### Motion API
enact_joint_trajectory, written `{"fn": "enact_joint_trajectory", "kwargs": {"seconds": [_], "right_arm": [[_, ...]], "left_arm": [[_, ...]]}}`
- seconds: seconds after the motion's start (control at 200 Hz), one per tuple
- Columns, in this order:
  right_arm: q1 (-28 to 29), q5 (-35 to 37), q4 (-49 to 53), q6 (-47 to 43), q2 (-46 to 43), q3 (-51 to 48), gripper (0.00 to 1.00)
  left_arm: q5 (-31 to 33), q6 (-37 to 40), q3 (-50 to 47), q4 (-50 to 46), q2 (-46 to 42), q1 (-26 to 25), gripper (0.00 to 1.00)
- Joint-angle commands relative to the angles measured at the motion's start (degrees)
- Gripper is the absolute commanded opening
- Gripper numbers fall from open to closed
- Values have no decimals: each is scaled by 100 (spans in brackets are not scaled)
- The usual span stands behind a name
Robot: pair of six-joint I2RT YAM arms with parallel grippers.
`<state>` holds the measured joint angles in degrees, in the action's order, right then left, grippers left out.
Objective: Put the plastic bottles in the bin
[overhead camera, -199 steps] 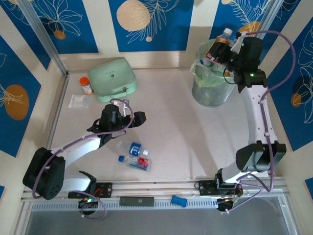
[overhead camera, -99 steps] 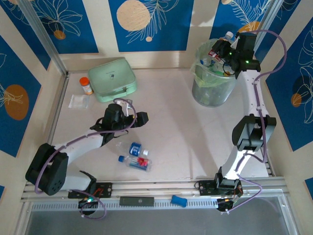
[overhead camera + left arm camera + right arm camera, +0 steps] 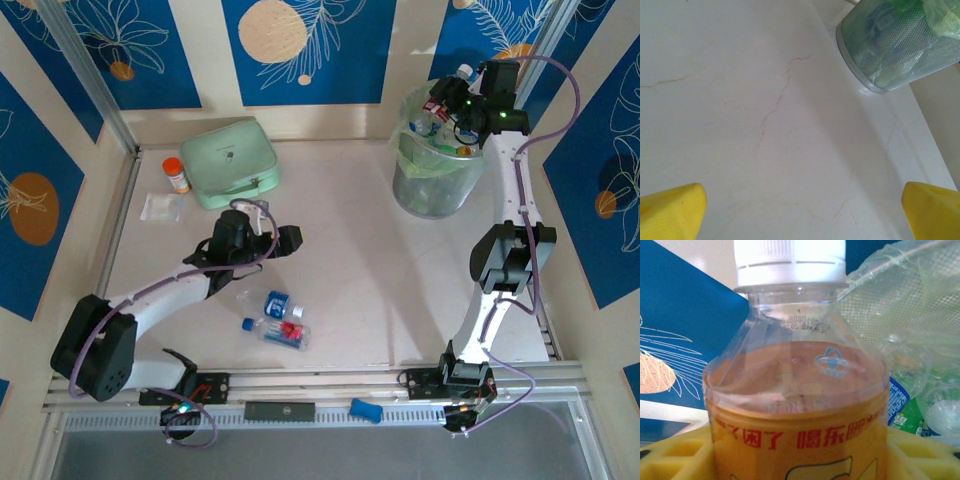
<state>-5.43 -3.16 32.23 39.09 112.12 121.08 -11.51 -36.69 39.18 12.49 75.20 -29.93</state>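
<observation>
Bottle (image 3: 797,390) with a white cap and an orange label stands upright between the yellow fingers (image 3: 675,455) of the right gripper (image 3: 452,98), over the far side of the bin (image 3: 432,195), which is at the far right of the table (image 3: 380,260). Whether the fingers press it or only stand beside it, I cannot tell. More bottles (image 3: 882,30) lie inside the bin, seen through its wall. The left gripper (image 3: 287,240) hangs low over the middle-left of the table, its fingers (image 3: 672,210) wide apart with nothing between them. Just nearer than it, a blue-label bottle (image 3: 280,304) and a red-label bottle (image 3: 283,333) lie on their sides close together, well apart from the bin. A mint case (image 3: 235,162) and a jar (image 3: 176,175) sit at the far left.
</observation>
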Motion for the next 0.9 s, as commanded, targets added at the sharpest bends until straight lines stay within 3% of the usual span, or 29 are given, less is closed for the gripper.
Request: {"fn": "enact_joint_trajectory", "kwargs": {"seconds": [0.0,0.365,0.61,0.7,0.84,0.895], "right_arm": [[15,-19,161,11,-11,214,69],[48,191,41,-80,-313,238,77],[457,333,-336,-623,-1042,-362,79],[720,421,-523,-947,-1410,-766,84],[1201,447,-851,-1405,-1949,-1493,100],[1325,407,-1085,-1403,-2150,-1847,99]], "left_arm": [[190,161,17,-121,-258,-56,100],[741,338,-149,-498,-779,-48,100],[1499,511,4,-1489,-1286,-48,100],[1682,546,-7,-1824,-1484,-46,100],[1774,537,4,-2417,-1750,-48,100],[1784,499,25,-2688,-1835,-47,100]]}}
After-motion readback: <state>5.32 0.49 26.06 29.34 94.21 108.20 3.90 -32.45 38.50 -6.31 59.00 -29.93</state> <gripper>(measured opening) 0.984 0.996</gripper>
